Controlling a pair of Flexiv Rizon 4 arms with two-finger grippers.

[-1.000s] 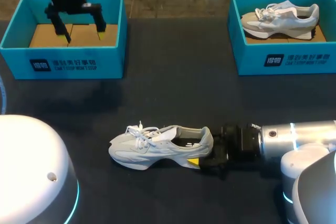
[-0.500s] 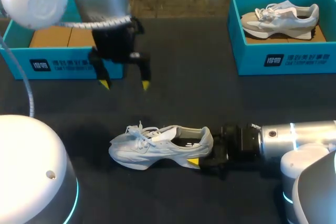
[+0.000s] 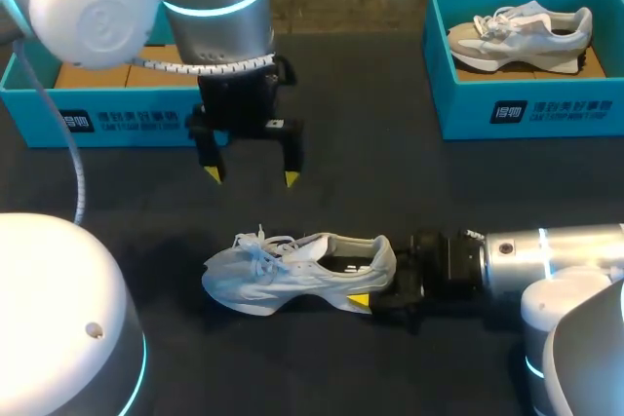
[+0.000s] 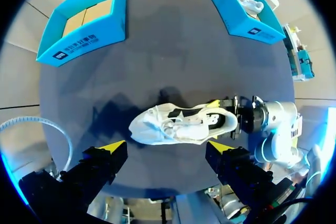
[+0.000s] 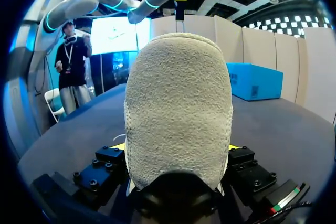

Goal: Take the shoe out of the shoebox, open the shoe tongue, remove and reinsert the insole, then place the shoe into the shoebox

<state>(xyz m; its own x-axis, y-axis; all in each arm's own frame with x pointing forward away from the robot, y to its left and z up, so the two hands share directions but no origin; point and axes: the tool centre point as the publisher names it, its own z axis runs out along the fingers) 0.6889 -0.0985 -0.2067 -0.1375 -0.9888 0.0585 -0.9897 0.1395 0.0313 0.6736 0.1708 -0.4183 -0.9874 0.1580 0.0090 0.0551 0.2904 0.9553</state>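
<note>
Partly, the shoe [image 5: 178, 108] hides the right gripper [image 3: 378, 287] clamping its heel.

The left gripper [image 4: 167, 145] hangs over the dark table [image 4: 168, 61], fingers spread wide; ahead lies a white sneaker [image 4: 178, 124], its heel clasped by the right gripper [image 4: 231, 120]; beyond, well apart, stand a blue shoebox [image 4: 89, 40] showing its brown floor and a second shoebox [image 4: 244, 22] holding a white shoe [image 4: 247, 1].

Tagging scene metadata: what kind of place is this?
Probably a robot demo or test bench: dark table, two teal shoeboxes, and a grey sneaker clamped at the heel by the right gripper.
</note>
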